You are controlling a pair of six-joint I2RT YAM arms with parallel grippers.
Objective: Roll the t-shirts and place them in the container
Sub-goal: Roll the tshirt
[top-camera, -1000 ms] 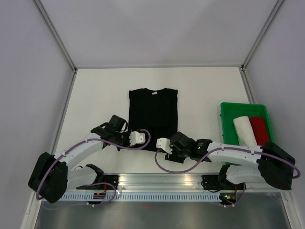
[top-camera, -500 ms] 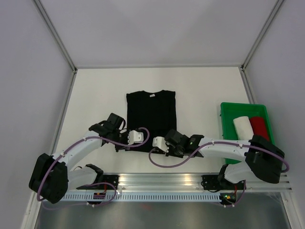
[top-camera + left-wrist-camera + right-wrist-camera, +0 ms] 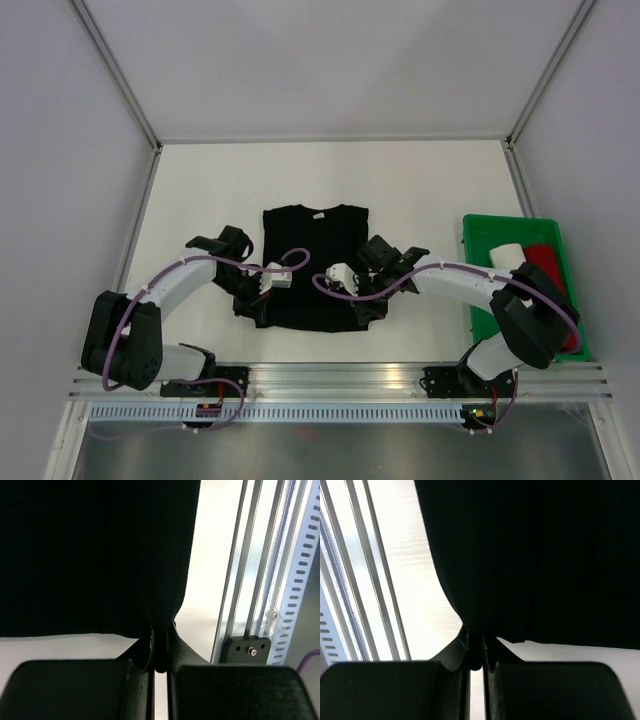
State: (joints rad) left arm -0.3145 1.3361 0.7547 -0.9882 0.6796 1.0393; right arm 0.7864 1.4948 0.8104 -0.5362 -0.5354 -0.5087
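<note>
The black t-shirt (image 3: 312, 250) lies spread on the white table, its white neck label (image 3: 316, 215) at the far end. My left gripper (image 3: 250, 300) is shut on the shirt's near left hem corner. My right gripper (image 3: 368, 308) is shut on the near right hem corner. The hem is raised and stretched wide between them. In the left wrist view the black cloth (image 3: 95, 555) is pinched between my fingers (image 3: 160, 645). In the right wrist view the cloth (image 3: 535, 555) is pinched the same way (image 3: 476, 647).
A green tray (image 3: 510, 222) stands at the right with a white cloth roll (image 3: 508, 255) and a red cloth roll (image 3: 545, 265) in it, partly hidden by my right arm. The aluminium rail (image 3: 340, 375) runs along the near edge and shows in both wrist views (image 3: 255, 570) (image 3: 350, 580).
Both grippers closed on the shirt's near hem corners, raised the hem and spread it wider. The collar end slid a little toward the near edge.
</note>
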